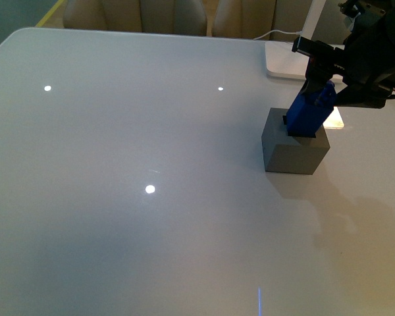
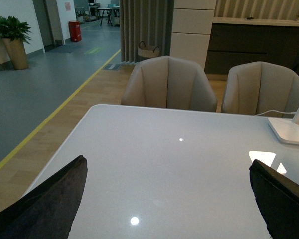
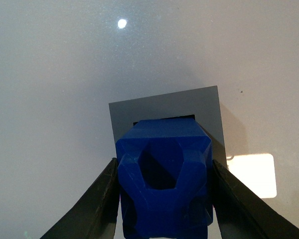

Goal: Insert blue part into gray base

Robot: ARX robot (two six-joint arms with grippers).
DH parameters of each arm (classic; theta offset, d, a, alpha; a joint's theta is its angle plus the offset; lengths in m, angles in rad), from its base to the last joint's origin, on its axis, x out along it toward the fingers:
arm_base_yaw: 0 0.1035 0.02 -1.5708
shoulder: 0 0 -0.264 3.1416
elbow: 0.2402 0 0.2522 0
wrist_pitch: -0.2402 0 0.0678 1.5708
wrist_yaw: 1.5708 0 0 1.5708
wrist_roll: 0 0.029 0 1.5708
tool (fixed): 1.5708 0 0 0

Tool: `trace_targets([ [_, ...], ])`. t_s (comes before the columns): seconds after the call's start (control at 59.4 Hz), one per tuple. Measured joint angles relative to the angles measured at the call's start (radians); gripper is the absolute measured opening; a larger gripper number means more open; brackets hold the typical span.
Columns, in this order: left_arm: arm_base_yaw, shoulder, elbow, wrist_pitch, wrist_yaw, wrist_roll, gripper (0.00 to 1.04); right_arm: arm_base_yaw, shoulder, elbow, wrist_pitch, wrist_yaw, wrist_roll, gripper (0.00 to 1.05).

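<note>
Right gripper [image 3: 164,162] clamping blue part [image 3: 162,144] (tilted), lower end in gray base [image 3: 209,107], left gripper [image 2: 167,162] spread wide

blue part [image 1: 311,108]: 1 | gray base [image 1: 295,153]: 1 | chairs [image 2: 168,82]: 2 | lamp [image 2: 289,132]: 1

The base [image 1: 295,150] sat on the surface [image 1: 118,210] at the frame's right, the part [image 1: 309,113] tilted with its lower end in its top hole; the lamp foot [image 1: 283,62] stood behind, upper right.

Dark-blue plastic block [image 1: 311,110]: lower end hidden inside matte gray cube [image 1: 293,153]; square hole [image 3: 164,118] mostly covered, depth unreadable.
</note>
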Motion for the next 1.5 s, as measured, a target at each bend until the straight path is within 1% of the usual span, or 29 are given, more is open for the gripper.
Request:
trace_targets([
  [0.404, 0.0, 0.0, 0.0, 0.0, 0.0, 0.0, 0.97, 0.0, 0.003, 0.006, -0.034, 0.003, -0.005, 0.45],
  [0.438, 0.0, 0.0, 0.0, 0.0, 0.0, 0.0, 0.97, 0.0, 0.004, 0.007, -0.034, 0.003, -0.006, 0.49],
  [0.471, 0.0, 0.0, 0.0, 0.0, 0.0, 0.0, 0.97, 0.0, 0.006, 0.007, -0.035, 0.008, -0.006, 0.56],
  [0.539, 0.0, 0.0, 0.0, 0.0, 0.0, 0.0, 0.97, 0.0, 0.01, 0.007, -0.037, 0.014, -0.006, 0.65],
  [0.589, 0.0, 0.0, 0.0, 0.0, 0.0, 0.0, 0.97, 0.0, 0.016, 0.007, -0.036, 0.015, -0.006, 0.73],
  [0.606, 0.0, 0.0, 0.0, 0.0, 0.0, 0.0, 0.97, 0.0, 0.018, 0.007, -0.036, 0.016, -0.006, 0.78],
  [0.623, 0.0, 0.0, 0.0, 0.0, 0.0, 0.0, 0.97, 0.0, 0.018, 0.007, -0.036, 0.017, -0.006, 0.79],
  [0.64, 0.0, 0.0, 0.0, 0.0, 0.0, 0.0, 0.97, 0.0, 0.019, 0.007, -0.036, 0.017, -0.005, 0.83],
  [0.657, 0.0, 0.0, 0.0, 0.0, 0.0, 0.0, 0.97, -0.001, 0.019, 0.007, -0.035, 0.017, -0.005, 0.84],
  [0.673, 0.0, 0.0, 0.0, 0.0, 0.0, 0.0, 0.97, -0.001, 0.021, 0.007, -0.033, 0.016, -0.005, 0.87],
  [0.758, 0.0, 0.0, 0.0, 0.0, 0.0, 0.0, 0.97, -0.002, 0.02, 0.006, -0.018, 0.009, -0.002, 0.97],
  [0.825, 0.0, 0.0, 0.0, 0.0, 0.0, 0.0, 0.97, -0.005, 0.011, -0.002, -0.004, -0.003, -0.002, 0.96],
  [0.926, 0.0, 0.0, 0.0, 0.0, 0.0, 0.0, 0.97, -0.008, -0.026, -0.038, 0.013, -0.02, -0.003, 0.96],
  [1.044, 0.0, 0.0, 0.0, 0.0, 0.0, 0.0, 0.97, -0.008, -0.145, -0.129, 0.066, -0.048, -0.013, 0.96],
  [1.162, 0.0, 0.0, 0.0, 0.0, 0.0, 0.0, 0.97, -0.003, -0.28, -0.21, 0.097, -0.049, -0.04, 0.96],
  [1.178, 0.0, 0.0, 0.0, 0.0, 0.0, 0.0, 0.97, -0.001, -0.291, -0.221, 0.111, -0.037, -0.051, 0.96],
  [1.212, 0.0, 0.0, 0.0, 0.0, 0.0, 0.0, 0.97, 0.007, -0.33, -0.288, 0.246, 0.027, -0.095, 0.91],
  [1.229, 0.0, 0.0, 0.0, 0.0, 0.0, 0.0, 0.97, 0.011, -0.355, -0.338, 0.358, 0.076, -0.12, 0.88],
  [1.263, 0.0, 0.0, 0.0, 0.0, 0.001, 0.0, 0.97, 0.013, -0.379, -0.392, 0.473, 0.121, -0.155, 0.84],
  [1.279, 0.0, 0.0, 0.0, 0.0, 0.0, 0.0, 0.97, 0.014, -0.4, -0.445, 0.586, 0.15, -0.198, 0.81],
  [1.296, 0.0, 0.0, 0.0, 0.0, 0.0, 0.0, 0.97, 0.014, -0.41, -0.471, 0.641, 0.156, -0.206, 0.79],
  [1.313, 0.0, 0.0, 0.0, 0.0, 0.0, 0.0, 0.97, 0.014, -0.428, -0.526, 0.755, 0.166, -0.235, 0.76],
  [1.33, 0.0, 0.0, 0.0, 0.0, 0.0, 0.0, 0.97, 0.013, -0.437, -0.55, 0.803, 0.168, -0.252, 0.74],
  [1.364, 0.0, 0.0, 0.0, 0.0, 0.0, 0.0, 0.97, 0.005, -0.469, -0.642, 0.975, 0.172, -0.288, 0.67],
  [1.38, 0.0, 0.0, 0.0, 0.0, 0.0, 0.0, 0.97, 0.003, -0.477, -0.663, 1.01, 0.172, -0.295, 0.65],
  [1.414, 0.0, 0.0, 0.0, 0.0, 0.0, 0.0, 0.97, -0.006, -0.507, -0.735, 1.127, 0.169, -0.317, 0.58],
  [1.431, 0.0, 0.0, 0.0, 0.0, 0.0, 0.0, 0.97, -0.009, -0.515, -0.752, 1.149, 0.168, -0.319, 0.56],
  [1.465, 0.0, 0.0, 0.0, 0.0, 0.0, 0.0, 0.97, -0.019, -0.548, -0.809, 1.216, 0.161, -0.333, 0.49],
  [1.498, 0.0, 0.0, 0.0, 0.0, 0.0, 0.0, 0.97, -0.026, -0.573, -0.843, 1.243, 0.158, -0.341, 0.44],
])
